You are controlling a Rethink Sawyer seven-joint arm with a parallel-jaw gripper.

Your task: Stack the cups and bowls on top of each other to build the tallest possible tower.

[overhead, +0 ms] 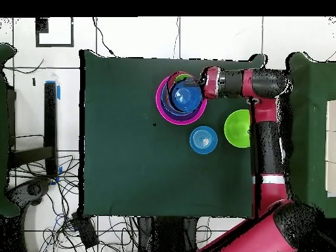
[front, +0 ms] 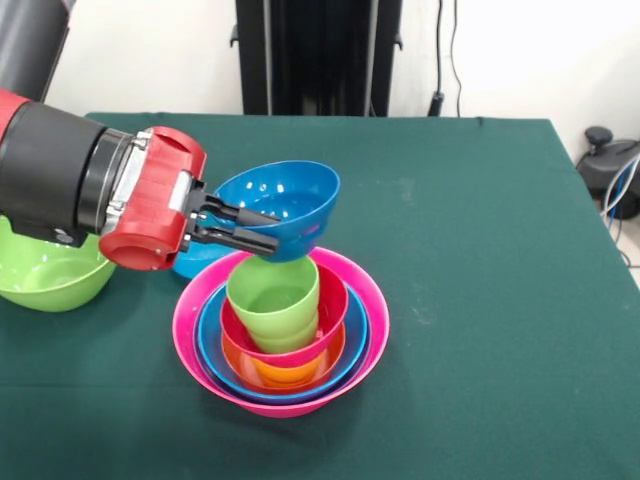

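My gripper (front: 270, 232) is shut on the rim of a dark blue bowl (front: 285, 195) and holds it tilted just above the tower. The tower's base is the big pink bowl (front: 377, 300); nested in it are a blue bowl (front: 357, 348), an orange bowl (front: 288, 373), a red-pink bowl (front: 332, 308) and the lime green cup (front: 272, 293), upright on top. In the overhead view the held bowl (overhead: 186, 97) covers part of the pink bowl (overhead: 159, 98), with the gripper (overhead: 199, 83) at its rim. The orange cup shows in the front view, under the red-pink bowl.
A lime green bowl (front: 45, 272) stands on the green table (front: 480, 250) under my arm; it also shows in the overhead view (overhead: 237, 128). A sky blue bowl (overhead: 203, 140) stands beside the tower, mostly hidden behind my gripper in the front view (front: 192, 266).
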